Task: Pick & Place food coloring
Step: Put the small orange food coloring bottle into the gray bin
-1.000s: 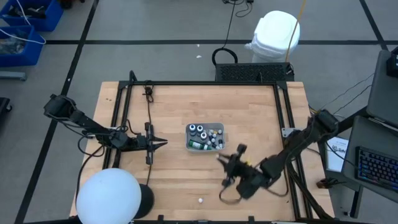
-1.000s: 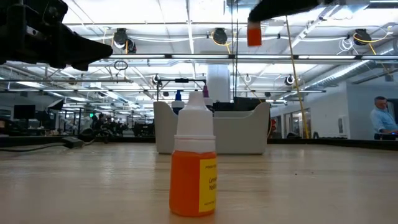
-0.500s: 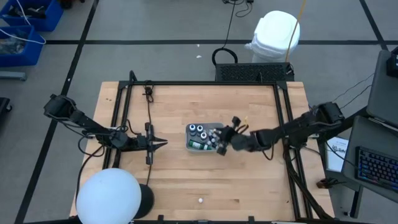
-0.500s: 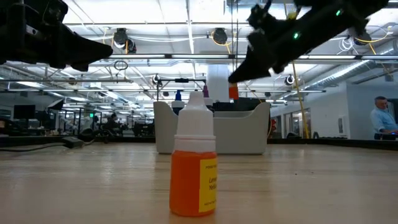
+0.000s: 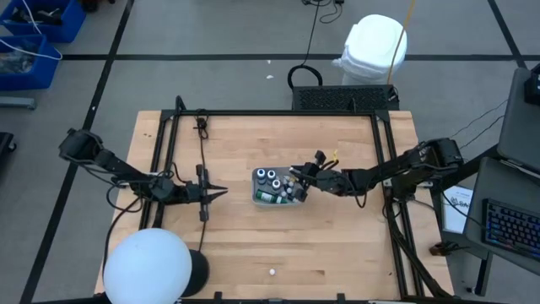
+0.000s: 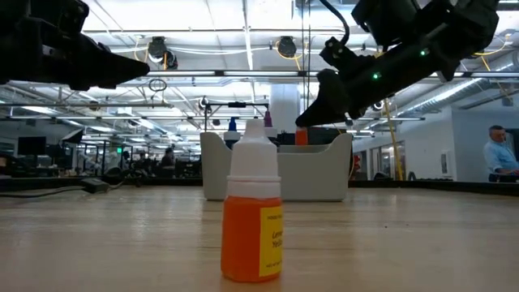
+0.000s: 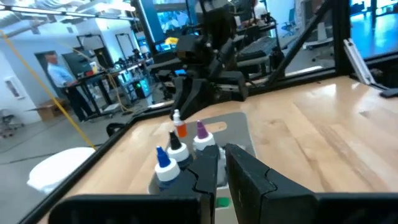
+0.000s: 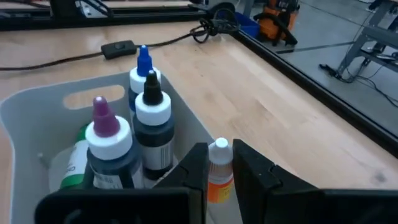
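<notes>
I am holding an orange bottle (image 8: 219,171) in the right gripper (image 8: 216,163), jaws clenched, above the tray (image 5: 256,187); releasing off-centre could topple neighbours. The left gripper (image 5: 221,193) is waiting, clenched empty.

The scene is lit evenly and brightly from overhead. In the low view, rows of ceiling lights (image 6: 284,47) are seen, with mild glare. Only soft shadows are cast on the worktop (image 5: 337,245). In both wrist views, the nearest dark parts are rendered out of focus.

tray (image 6: 324,174) contents hidden in low view, front bottle (image 6: 254,207) label partly unreadable
</notes>
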`<state>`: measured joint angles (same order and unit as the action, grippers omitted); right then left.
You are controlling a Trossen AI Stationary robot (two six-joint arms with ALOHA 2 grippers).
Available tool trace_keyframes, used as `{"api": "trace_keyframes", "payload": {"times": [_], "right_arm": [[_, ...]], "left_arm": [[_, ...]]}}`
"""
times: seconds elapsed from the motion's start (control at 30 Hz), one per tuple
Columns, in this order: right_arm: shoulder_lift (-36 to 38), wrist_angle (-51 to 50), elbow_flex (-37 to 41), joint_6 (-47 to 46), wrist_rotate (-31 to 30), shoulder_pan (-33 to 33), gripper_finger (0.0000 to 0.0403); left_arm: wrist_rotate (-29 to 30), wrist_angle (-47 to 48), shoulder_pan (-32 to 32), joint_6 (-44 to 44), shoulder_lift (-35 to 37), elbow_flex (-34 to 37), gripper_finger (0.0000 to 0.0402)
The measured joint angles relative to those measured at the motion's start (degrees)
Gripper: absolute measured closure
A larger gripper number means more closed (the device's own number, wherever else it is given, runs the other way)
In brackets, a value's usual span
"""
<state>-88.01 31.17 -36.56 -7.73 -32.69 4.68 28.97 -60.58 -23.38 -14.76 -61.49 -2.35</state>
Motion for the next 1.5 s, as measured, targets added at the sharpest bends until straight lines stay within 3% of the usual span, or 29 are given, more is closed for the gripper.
{"api": "trace_keyframes", "payload": {"times": [0.47,0.93,1.17,1.5], "right_arm": [[0.0,-1.8,0.6,-1.5,-0.1,1.8,0.0363],[0.0,4.1,5.3,-3.1,-0.2,1.1,0.0363],[0.0,4.3,5.3,-4.5,5.5,-2.0,0.0363],[0.0,3.7,5.4,-3.1,5.9,-2.9,0.0362]], "left_arm": [[-0.4,-0.6,3.7,3.3,0.0,0.0,0.036],[-0.4,-0.5,3.9,4.3,0.0,0.0,0.036],[-0.4,-0.6,3.9,3.1,0.0,0.0,0.036],[-0.4,-1.0,3.9,3.1,0.0,0.0,0.036]]}}
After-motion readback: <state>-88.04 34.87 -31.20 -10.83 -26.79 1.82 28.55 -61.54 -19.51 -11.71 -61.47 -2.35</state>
